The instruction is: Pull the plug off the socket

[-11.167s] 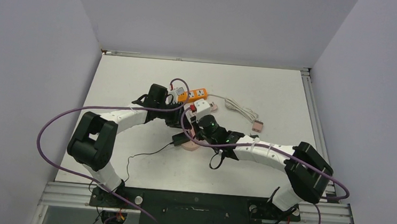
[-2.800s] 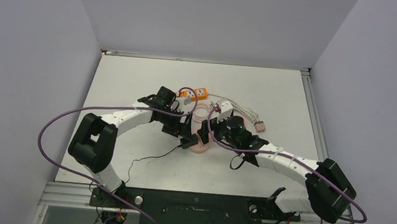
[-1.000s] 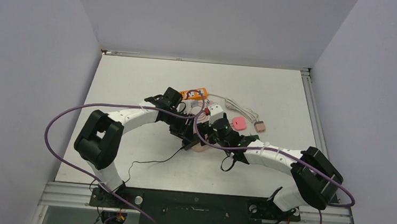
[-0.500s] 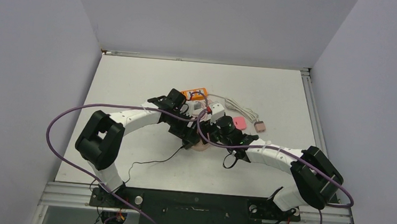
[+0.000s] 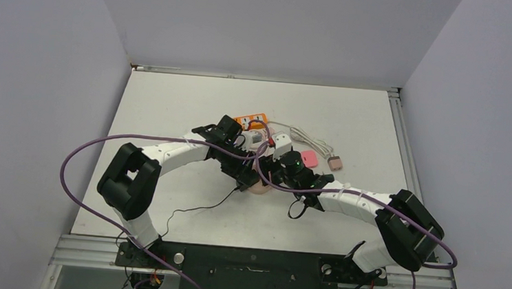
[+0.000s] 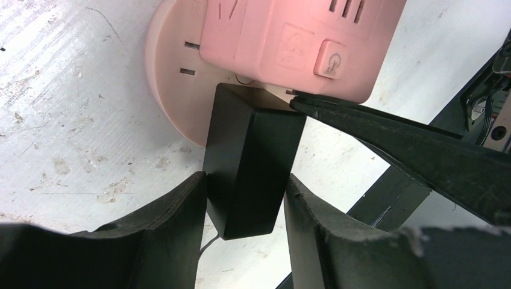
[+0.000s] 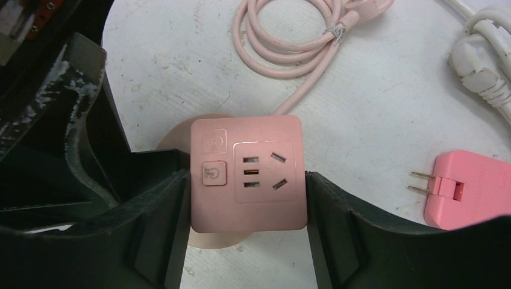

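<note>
A white table [image 5: 173, 110] is being shown from overhead, with two arms reaching in and meeting just left of the frame's centre. There the left claw [image 5: 242, 176] and the right claw [image 5: 263, 173] are being held close together over a pink socket [image 5: 258, 187], which is being mostly hidden beneath them. Just above them an orange power strip [image 5: 251, 121] is being seen. To the right a white cord [image 5: 309, 140] and a loose pink plug [image 5: 307, 159] are being seen lying on the table.

In the left wrist view, the left claw's fingers [image 6: 175, 229] are being pressed against both sides of a black plug [image 6: 253, 150] at the frame's centre, so this claw is clamped on the plug. The plug's far end is being held against the socket [image 6: 289, 36] in the upper middle; its pins are being hidden. One black finger of the right claw is being seen slanting in from the right edge.

In the right wrist view, the right claw [image 7: 246, 177] is being held clamped on the socket's square block [image 7: 246, 150] at the centre, with a finger [image 7: 150, 217] touching each side. A coiled pink cord [image 7: 289, 42] is being seen at the top. The white cord [image 7: 482, 60] is being seen at the upper right. The loose pink plug [image 7: 467, 189] is being seen at the lower right, its pins pointing left.
</note>
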Available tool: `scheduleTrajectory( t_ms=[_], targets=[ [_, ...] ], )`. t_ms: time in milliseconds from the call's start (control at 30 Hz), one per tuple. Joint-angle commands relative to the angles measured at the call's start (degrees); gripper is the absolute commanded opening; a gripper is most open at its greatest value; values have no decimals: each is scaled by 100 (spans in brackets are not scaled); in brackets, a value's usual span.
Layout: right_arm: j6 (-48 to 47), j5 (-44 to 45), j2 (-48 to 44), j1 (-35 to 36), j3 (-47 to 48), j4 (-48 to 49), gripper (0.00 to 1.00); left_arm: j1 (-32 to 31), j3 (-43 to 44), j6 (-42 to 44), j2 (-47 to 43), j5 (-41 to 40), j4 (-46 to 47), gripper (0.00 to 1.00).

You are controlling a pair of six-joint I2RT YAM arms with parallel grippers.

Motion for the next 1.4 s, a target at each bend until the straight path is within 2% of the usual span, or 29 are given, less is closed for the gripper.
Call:
scheduleTrajectory(
  t_ms=[0,100,267,467,633,900,1167,1367],
  targets=[
    [-14,140,-214,7,-87,27,20,-7,63,105,-22,-154,-57,30],
    [69,61,-199,-107,-88,29,12,-10,72,127,3,-195,-70,25],
    [267,-317,-222,-401,-131,97,6,-32,89,175,51,-213,-109,13],
    [217,-309,-314,-419,-208,151,5,-72,121,216,103,-281,-159,7],
    [14,198,-407,-73,-268,186,5,-74,151,225,162,-293,-197,0],
    [-330,609,-628,308,-483,440,5,-72,200,198,235,-341,-250,0],
    [-179,592,-669,258,-513,496,5,-75,213,207,295,-392,-258,0],
    [358,-667,-751,-516,-560,618,5,-128,222,242,284,-586,-303,0]
  ],
)
